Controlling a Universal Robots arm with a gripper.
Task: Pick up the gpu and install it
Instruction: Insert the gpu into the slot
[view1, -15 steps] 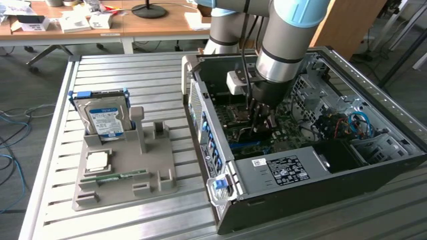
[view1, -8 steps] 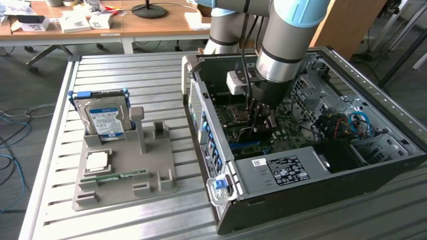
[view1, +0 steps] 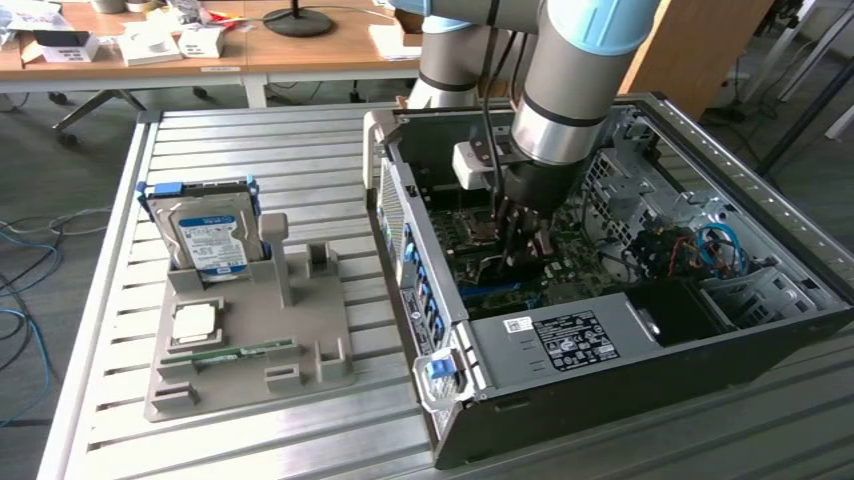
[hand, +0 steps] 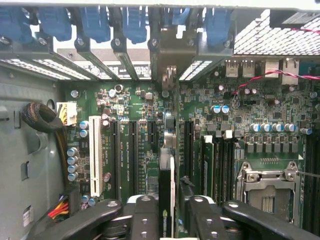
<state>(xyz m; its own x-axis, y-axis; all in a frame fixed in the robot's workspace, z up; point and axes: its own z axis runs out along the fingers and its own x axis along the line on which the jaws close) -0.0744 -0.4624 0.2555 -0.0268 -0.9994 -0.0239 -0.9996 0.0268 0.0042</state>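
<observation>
The gpu (hand: 166, 192) shows edge-on as a thin dark card standing upright over the green motherboard (hand: 135, 150), in line with the expansion slots. Its metal bracket end (hand: 168, 75) reaches the case's rear slot openings. My gripper (hand: 170, 205) has a black finger (hand: 145, 220) on either side of the card and is shut on it. In the exterior view my gripper (view1: 521, 240) reaches down into the open computer case (view1: 601, 345), low over the motherboard; the card itself is mostly hidden by the fingers there.
Left of the case a grey holder (view1: 254, 330) carries an upright silver hard drive (view1: 207, 235), a square chip (view1: 196, 320) and a green memory stick (view1: 240, 352). Inside the case are blue slot latches (hand: 95, 22), a CPU socket (hand: 267, 185), memory slots and cables (view1: 714, 245).
</observation>
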